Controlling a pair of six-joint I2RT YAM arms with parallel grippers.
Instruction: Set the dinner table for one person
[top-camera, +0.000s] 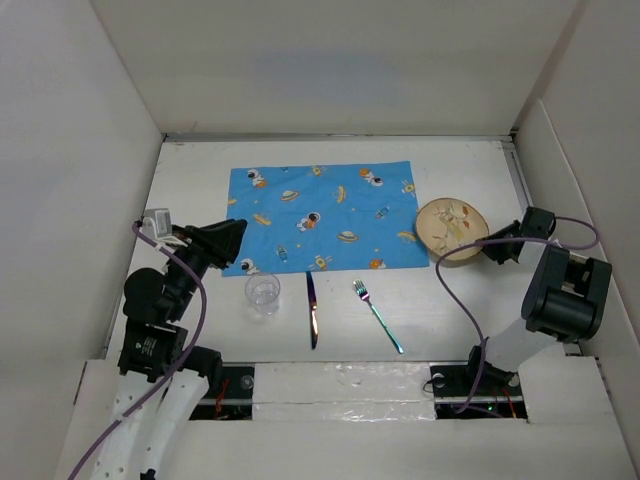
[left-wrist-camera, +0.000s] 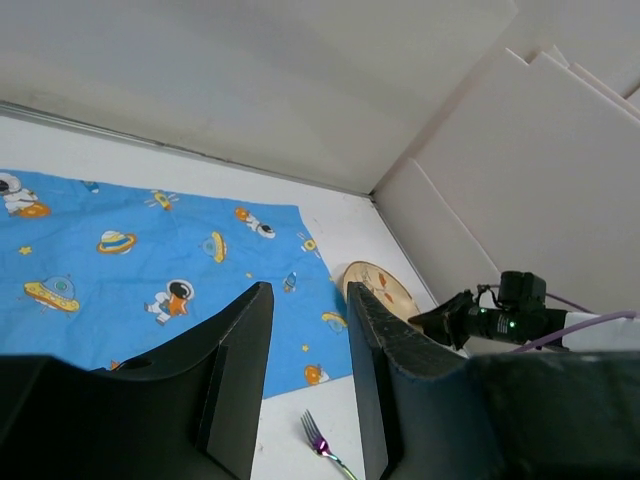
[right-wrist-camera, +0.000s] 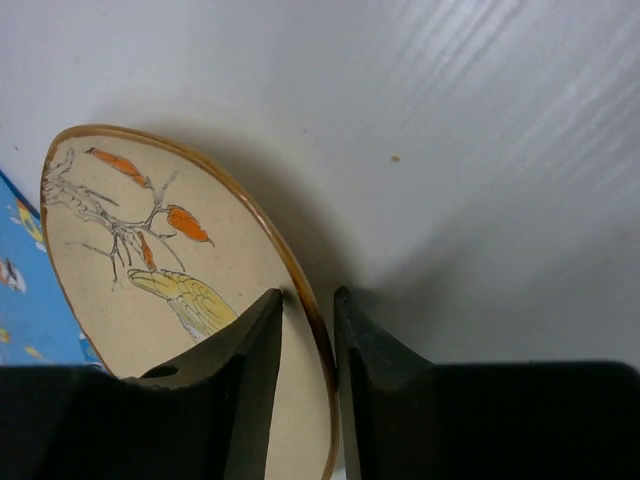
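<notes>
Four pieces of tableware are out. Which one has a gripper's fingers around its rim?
The painted round plate right of the placemat: the right gripper straddles its rim. The glass, knife and fork lie untouched.

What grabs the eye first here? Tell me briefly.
The bright blue cartoon-print placemat in the middle of the white table stands out most. At its right edge, the right gripper is closed on the rim of a painted plate. Nearer the arms, a clear glass, a knife and a fork sit in a row.

matt dinner table (top-camera: 455, 325), cloth placemat (top-camera: 320, 215), smooth painted plate (top-camera: 450, 228)
</notes>
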